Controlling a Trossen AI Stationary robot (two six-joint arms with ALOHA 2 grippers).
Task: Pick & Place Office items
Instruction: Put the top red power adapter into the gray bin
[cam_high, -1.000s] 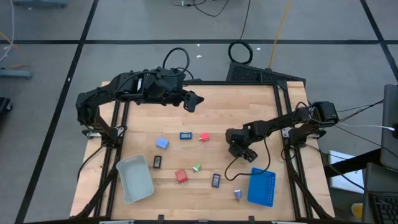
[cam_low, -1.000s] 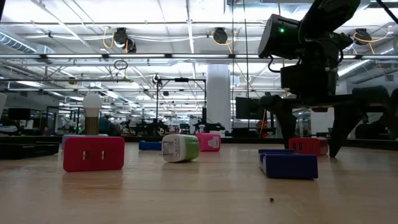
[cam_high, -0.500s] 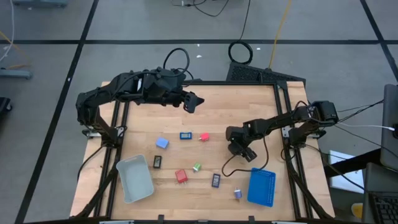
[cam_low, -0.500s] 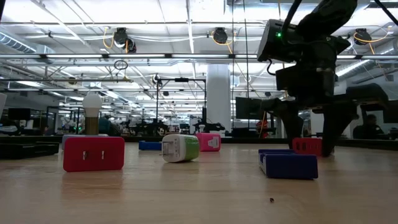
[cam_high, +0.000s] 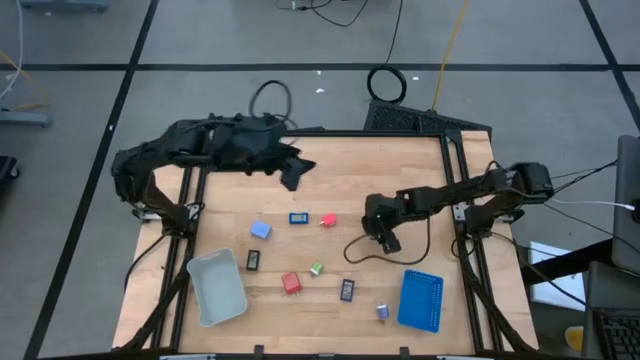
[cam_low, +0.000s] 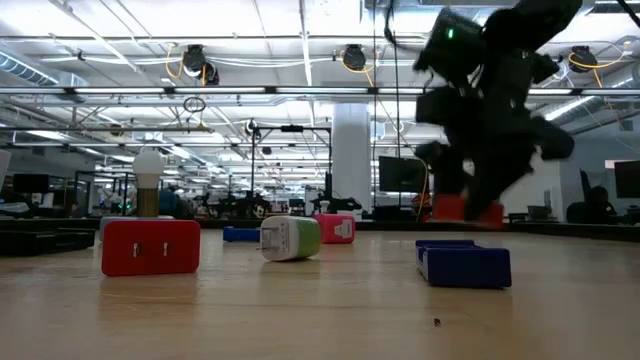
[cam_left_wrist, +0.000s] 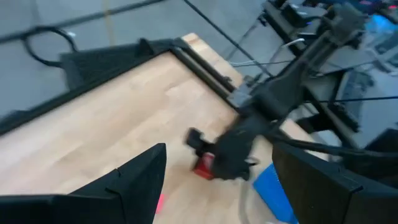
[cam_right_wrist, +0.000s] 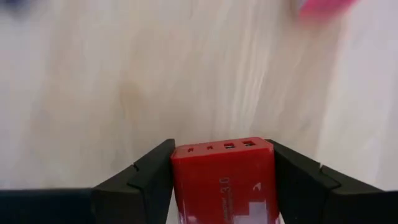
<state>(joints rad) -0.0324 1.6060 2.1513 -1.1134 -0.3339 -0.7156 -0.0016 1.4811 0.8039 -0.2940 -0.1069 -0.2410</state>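
Near edge of table (cam_high: 330, 170): grey tray (cam_high: 217, 288) at L corner, blue tray (cam_high: 421, 300) at R corner, a small purple bit (cam_high: 382, 311) just beside the blue tray. Next row back: a red block (cam_high: 291, 283), green-white bit (cam_high: 317, 268) and a black rectangle (cam_high: 347, 290) (dark blue in low view), w/ a second black rectangle (cam_high: 253, 260) near the grey tray.

Mid-table: light-blue block (cam_high: 261, 230), blue block (cam_high: 298, 217), small red-pink piece (cam_high: 328, 220) in a loose row.

R of that row, right gripper (cam_right_wrist: 222, 174) was clamped on a red charger block (cam_right_wrist: 224, 174), both fingers (cam_right_wrist: 146, 180) pressed against its sides, ports facing out. In low view the charger hung clear of the wood (lifted, not resting). A black cable (cam_high: 365, 255) trailed under the arm.

Farther back, left gripper (cam_left_wrist: 217, 180) hovered over the rear L part of the table w/ fingers spread apart & nothing between them; its wrist cam looked across at the R arm and the red charger.
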